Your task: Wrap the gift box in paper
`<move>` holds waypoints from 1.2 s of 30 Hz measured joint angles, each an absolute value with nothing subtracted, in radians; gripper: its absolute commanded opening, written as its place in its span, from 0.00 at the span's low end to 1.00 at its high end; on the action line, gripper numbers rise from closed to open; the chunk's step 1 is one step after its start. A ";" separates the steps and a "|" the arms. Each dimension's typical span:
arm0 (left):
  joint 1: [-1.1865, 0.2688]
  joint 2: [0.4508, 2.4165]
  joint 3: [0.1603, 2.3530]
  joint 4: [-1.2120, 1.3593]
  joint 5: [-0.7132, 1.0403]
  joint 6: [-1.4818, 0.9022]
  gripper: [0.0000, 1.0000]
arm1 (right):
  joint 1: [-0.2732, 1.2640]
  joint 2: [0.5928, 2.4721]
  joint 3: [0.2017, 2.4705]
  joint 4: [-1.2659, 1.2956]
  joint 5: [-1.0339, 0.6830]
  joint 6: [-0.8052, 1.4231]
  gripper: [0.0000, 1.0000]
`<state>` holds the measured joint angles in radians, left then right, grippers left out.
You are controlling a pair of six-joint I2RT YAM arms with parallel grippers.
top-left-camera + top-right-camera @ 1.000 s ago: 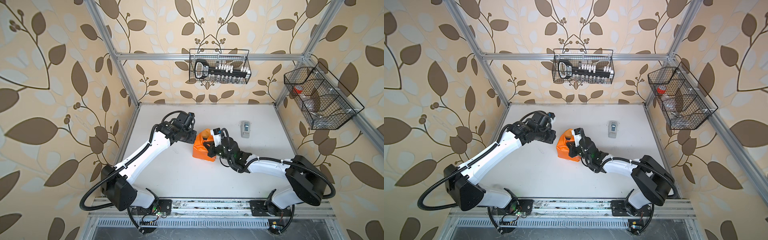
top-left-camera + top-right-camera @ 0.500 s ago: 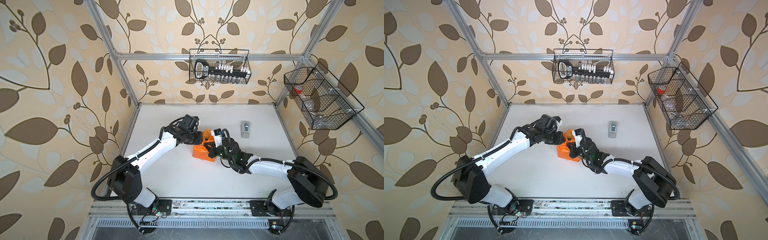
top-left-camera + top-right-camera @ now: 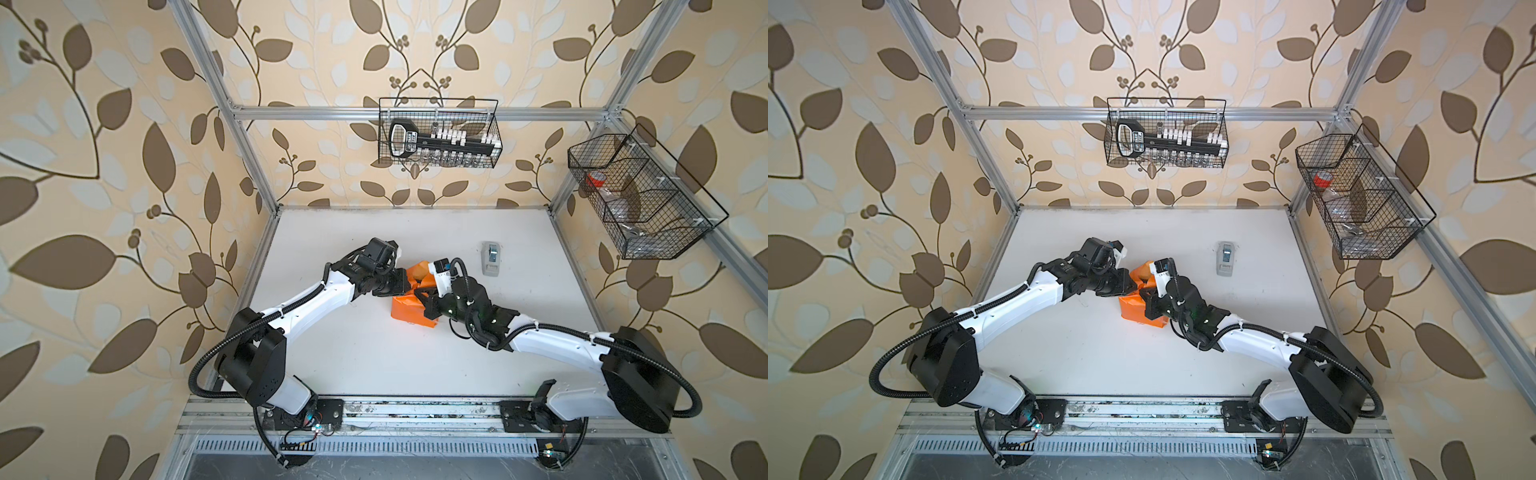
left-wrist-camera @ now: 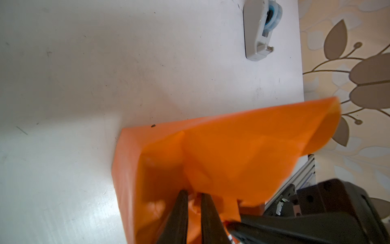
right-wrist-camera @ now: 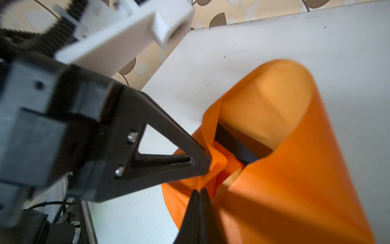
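The gift box [image 5: 234, 145] is inside the orange paper [image 3: 409, 309] that is folded round it, mid-table in both top views. One loose flap of paper [image 4: 263, 137] stands up, curled into a tube at the far end. My left gripper [image 4: 194, 193] comes in from the left, shut on a crumpled fold of paper at the box's open end [image 5: 217, 162]. My right gripper [image 5: 199, 190] meets it from the right, with its jaws pressed together on a thin ridge of the same paper. The two grippers' tips nearly touch [image 3: 415, 291].
A grey-white tape dispenser [image 3: 491, 257] lies on the white table [image 3: 374, 365] behind and to the right of the box. A wire basket [image 3: 440, 133] hangs on the back wall, and another [image 3: 640, 199] on the right wall. Aluminium frame posts edge the table.
My left arm has swung in toward the box, and its gripper has closed on the paper fold. The right gripper has stayed at the box, holding the paper.
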<state>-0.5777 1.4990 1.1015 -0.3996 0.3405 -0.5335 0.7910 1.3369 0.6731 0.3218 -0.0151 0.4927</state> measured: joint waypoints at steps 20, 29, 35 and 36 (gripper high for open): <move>-0.584 1.494 1.064 -0.325 0.340 -0.553 0.16 | 0.419 1.531 0.805 0.319 -0.300 0.523 0.19; -0.597 1.493 1.059 -0.316 0.339 -0.554 0.16 | 0.644 1.548 0.837 0.345 -0.135 0.527 0.43; -0.597 1.492 1.055 -0.308 0.338 -0.554 0.16 | 0.660 1.552 0.838 0.362 -0.082 0.533 0.46; -0.597 1.489 1.052 -0.306 0.338 -0.554 0.16 | 0.659 1.547 0.834 0.365 -0.076 0.535 0.47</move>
<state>-0.5968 1.4895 1.0523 -0.3058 0.3378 -0.5545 0.6594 1.5471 0.8337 0.3649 -0.0761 0.5346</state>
